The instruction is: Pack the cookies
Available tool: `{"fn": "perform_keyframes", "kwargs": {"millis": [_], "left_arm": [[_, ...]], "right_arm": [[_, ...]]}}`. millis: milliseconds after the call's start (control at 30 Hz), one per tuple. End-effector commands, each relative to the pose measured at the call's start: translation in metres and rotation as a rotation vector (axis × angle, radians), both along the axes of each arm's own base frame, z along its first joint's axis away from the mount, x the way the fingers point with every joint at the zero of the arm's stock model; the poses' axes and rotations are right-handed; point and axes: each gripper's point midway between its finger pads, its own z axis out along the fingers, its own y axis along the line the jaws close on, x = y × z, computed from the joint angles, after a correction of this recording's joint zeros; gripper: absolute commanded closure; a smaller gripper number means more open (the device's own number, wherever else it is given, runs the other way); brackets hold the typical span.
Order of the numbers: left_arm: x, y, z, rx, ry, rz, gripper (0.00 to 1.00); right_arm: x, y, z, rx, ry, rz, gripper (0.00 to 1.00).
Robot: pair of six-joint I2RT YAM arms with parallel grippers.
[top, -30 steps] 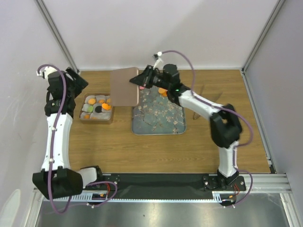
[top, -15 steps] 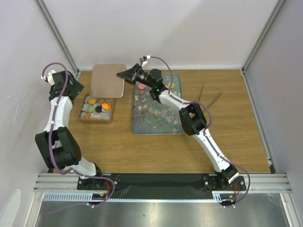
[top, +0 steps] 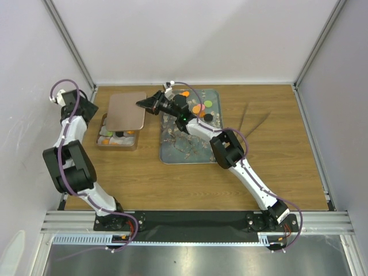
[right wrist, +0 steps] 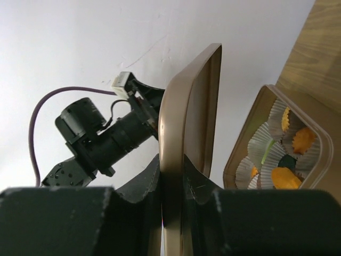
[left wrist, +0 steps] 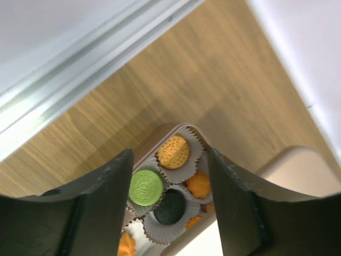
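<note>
Top view: the right gripper has swung the lid from the far side over the box, yet cookies still lie on the floral tray. Left wrist: the left gripper hangs empty above the boxed cookies, jaws apart. Right wrist: jaws clamped on the lid's edge.

A floral tray lies on the wooden table beside a tan lid over a box.

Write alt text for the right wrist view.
The right gripper clamps the edge of a tan lid, seen edge-on in the middle of the frame. Past it on the right, an open box of cookies in paper cups sits on the wooden table. The left arm, with its purple cable, shows at left.
</note>
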Motion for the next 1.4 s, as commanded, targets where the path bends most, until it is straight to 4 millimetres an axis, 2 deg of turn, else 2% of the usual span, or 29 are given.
{"fn": "perform_keyframes", "kwargs": {"millis": [0,33,100,133,167,233,267,300,467,600,767,967,1300,1367], "left_arm": [[0.003,0.004,-0.016,-0.061,0.012,0.066,0.40],[0.000,0.006,-0.022,-0.065,0.040,0.086,0.47],[0.001,0.010,-0.034,-0.081,0.081,0.122,0.50],[-0.005,0.011,-0.043,-0.087,0.123,0.143,0.56],[-0.002,0.013,-0.042,-0.088,0.130,0.153,0.58],[-0.007,0.015,-0.059,-0.110,0.190,0.179,0.65],[-0.003,0.016,-0.058,-0.119,0.190,0.186,0.66],[-0.005,0.014,-0.070,-0.136,0.226,0.186,0.68],[0.002,0.008,-0.085,-0.189,0.251,0.176,0.78],[-0.001,0.001,-0.098,-0.231,0.267,0.170,0.84],[-0.012,-0.012,-0.111,-0.279,0.261,0.162,0.86],[-0.008,-0.026,-0.113,-0.302,0.244,0.127,0.86],[-0.009,-0.047,-0.115,-0.338,0.226,0.093,0.87],[-0.009,-0.049,-0.115,-0.341,0.223,0.090,0.87]], "right_arm": [[0.001,-0.002,0.029,0.068,-0.035,-0.012,1.00],[0.000,-0.001,0.027,0.068,-0.028,-0.007,1.00],[-0.001,-0.001,0.023,0.068,-0.015,-0.003,1.00],[-0.001,-0.001,0.022,0.070,-0.009,0.000,1.00],[-0.001,-0.001,0.020,0.067,-0.006,0.002,1.00],[-0.001,-0.001,0.017,0.062,0.002,0.004,1.00],[-0.001,-0.002,0.016,0.062,0.006,0.004,1.00],[-0.001,-0.001,0.014,0.062,0.010,0.007,1.00],[-0.001,-0.001,0.009,0.061,0.030,0.015,1.00],[-0.001,-0.003,0.003,0.057,0.042,0.019,1.00],[-0.004,-0.004,-0.008,0.048,0.058,0.026,1.00],[-0.007,-0.007,-0.015,0.034,0.061,0.028,1.00],[-0.012,-0.010,-0.021,0.052,0.097,0.039,1.00],[-0.012,-0.012,-0.016,0.068,0.097,0.037,1.00]]}}
